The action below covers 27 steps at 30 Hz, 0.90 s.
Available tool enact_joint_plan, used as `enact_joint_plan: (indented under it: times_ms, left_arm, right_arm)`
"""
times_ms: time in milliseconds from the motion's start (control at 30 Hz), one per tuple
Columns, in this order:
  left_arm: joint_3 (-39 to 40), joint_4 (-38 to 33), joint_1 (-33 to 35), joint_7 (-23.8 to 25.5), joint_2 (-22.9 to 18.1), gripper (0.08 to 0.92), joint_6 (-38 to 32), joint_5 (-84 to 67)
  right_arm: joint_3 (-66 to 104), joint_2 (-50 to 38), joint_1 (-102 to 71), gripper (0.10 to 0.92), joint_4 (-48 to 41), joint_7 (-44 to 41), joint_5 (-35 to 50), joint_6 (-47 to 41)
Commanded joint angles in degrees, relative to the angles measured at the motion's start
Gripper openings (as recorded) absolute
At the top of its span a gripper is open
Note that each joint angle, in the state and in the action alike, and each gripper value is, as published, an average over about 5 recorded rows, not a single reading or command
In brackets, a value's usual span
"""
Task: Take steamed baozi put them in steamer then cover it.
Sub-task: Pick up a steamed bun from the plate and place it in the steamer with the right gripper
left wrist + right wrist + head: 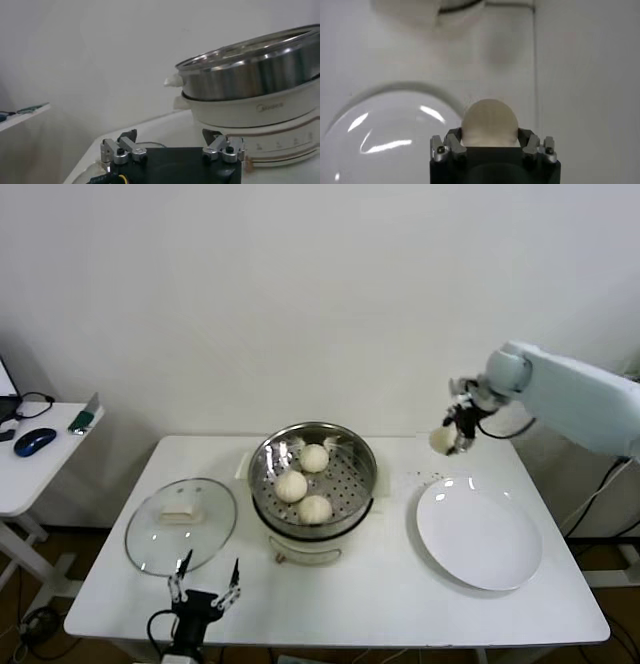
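Note:
The steel steamer stands mid-table on its white base and holds three baozi on the perforated tray. My right gripper is shut on a fourth baozi, held in the air above the table's far edge, behind the white plate and to the right of the steamer. In the right wrist view the bun sits between the fingers. The glass cover lies flat on the table left of the steamer. My left gripper is open and empty at the table's front edge, near the cover.
An empty white plate lies right of the steamer, with small crumbs on the table behind it. A side table at the far left carries a mouse. The steamer's side shows at the right of the left wrist view.

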Motion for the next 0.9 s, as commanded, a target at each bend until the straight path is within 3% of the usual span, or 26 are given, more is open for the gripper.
enact_joint_plan:
  times_ms: [33, 333, 567, 900]
  left_arm:
    - [0.63, -0.46, -0.05, 0.09, 0.28, 0.823, -0.24, -0.55]
    - [1.12, -0.62, -0.89, 0.16, 0.36, 0.823, -0.38, -1.42]
    - [0.95, -0.55, -1.57, 0.25, 1.0, 0.823, -0.26, -2.53]
    - [0.72, 0.3, -2.47, 0.31, 1.42, 0.823, -0.18, -3.13]
  right_arm:
    - [-11.81, 15.83, 13.56, 0.71, 1.67, 2.77, 22.31, -5.07]
    - [-18.23, 21.92, 14.26, 0.712, 6.4, 4.53, 28.78, -6.32]
    - [-20.25, 22.46, 10.3, 0.713, 10.79, 7.67, 28.35, -7.69]
    - [-20.73, 23.8, 5.12, 0.712, 8.35, 8.02, 25.26, -7.67]
